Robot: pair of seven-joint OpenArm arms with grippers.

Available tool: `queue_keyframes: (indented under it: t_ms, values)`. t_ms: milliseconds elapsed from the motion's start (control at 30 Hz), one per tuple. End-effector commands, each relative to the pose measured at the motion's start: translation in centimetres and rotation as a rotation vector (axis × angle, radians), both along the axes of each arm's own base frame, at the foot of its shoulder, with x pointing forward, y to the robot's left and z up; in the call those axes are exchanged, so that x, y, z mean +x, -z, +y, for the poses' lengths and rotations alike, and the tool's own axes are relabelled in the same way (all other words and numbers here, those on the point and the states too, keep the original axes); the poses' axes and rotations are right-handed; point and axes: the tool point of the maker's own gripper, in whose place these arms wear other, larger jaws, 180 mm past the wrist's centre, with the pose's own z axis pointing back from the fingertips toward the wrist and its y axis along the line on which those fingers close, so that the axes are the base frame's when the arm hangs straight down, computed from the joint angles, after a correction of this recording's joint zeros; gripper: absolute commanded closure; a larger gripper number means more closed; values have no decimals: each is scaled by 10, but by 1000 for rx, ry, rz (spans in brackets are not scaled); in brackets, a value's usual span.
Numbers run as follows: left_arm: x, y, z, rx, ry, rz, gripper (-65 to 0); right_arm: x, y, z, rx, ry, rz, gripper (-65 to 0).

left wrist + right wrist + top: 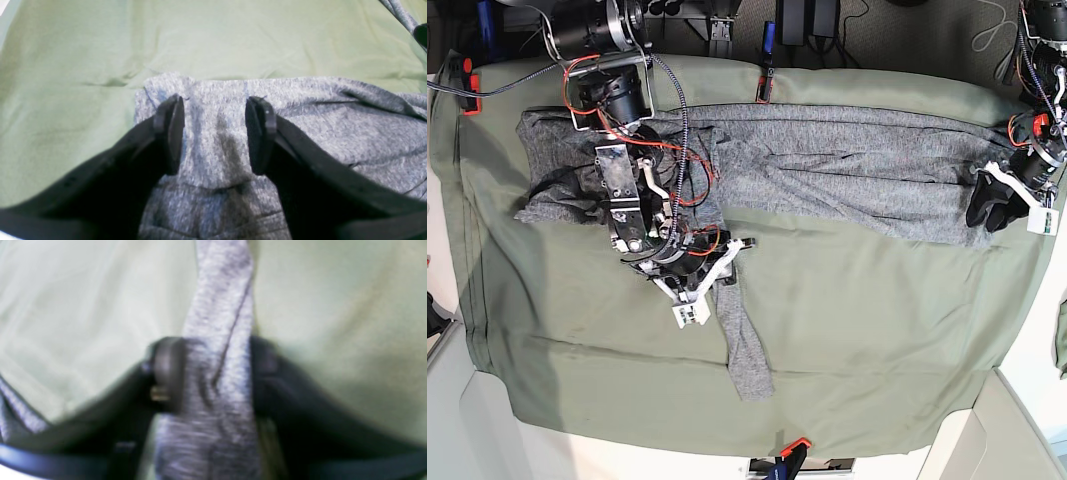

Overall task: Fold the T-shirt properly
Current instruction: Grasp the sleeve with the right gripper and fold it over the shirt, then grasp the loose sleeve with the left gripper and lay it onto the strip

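Note:
The heather-grey T-shirt (847, 170) lies stretched across the far half of the olive-green table cloth (877, 330). A narrow strip of it (747, 350) runs toward the front. My right gripper (727, 262) is closing on that strip; in the blurred right wrist view the strip (217, 306) fills the gap between the gripper's (215, 350) fingers. My left gripper (992, 212) sits at the shirt's right end, where the wrinkles converge. In the left wrist view the gripper (215, 103) is part open above a raised ridge of the shirt (333, 126) near its corner.
Orange clamps pin the table cloth at the far edge (764, 88), the far left corner (465, 85) and the front edge (792, 447). The right arm's red cables (677, 150) lie over the shirt's left part. The cloth's right edge is close beside the left gripper.

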Motion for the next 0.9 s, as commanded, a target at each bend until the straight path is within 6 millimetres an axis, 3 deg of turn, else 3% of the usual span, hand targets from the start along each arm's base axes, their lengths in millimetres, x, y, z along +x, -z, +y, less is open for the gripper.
queue_keyframes:
  t_ms: [0,33,200,333,600,767,800,867]
  values:
    - [10,-20,6,9,1,-59,-321,7,-10,5,10,-7,-19,-50]
    - [10,-20,6,7,0,-60,-321,6,-12,7,13,-19,-23,0]
    - [12,-25,5,-29,-10,-81,-321,-10,-35,42,144,-218,-71,0]
    - [13,-27,4,-40,-13,-86,-321,-25,-57,54,243,-240,-112,0]
    - [13,-27,0,-87,-14,-65,-321,-98,-83,81,305,-378,-144,0]
    - [12,-28,-14,-137,17,-14,-321,-135,-80,85,294,-442,-140,0]
    - [14,-34,-17,-135,30,-30,-321,-136,-76,83,284,-445,-135,-17]
    - [20,-49,-27,-131,62,-69,-340,-136,-71,78,270,-427,-123,-253]
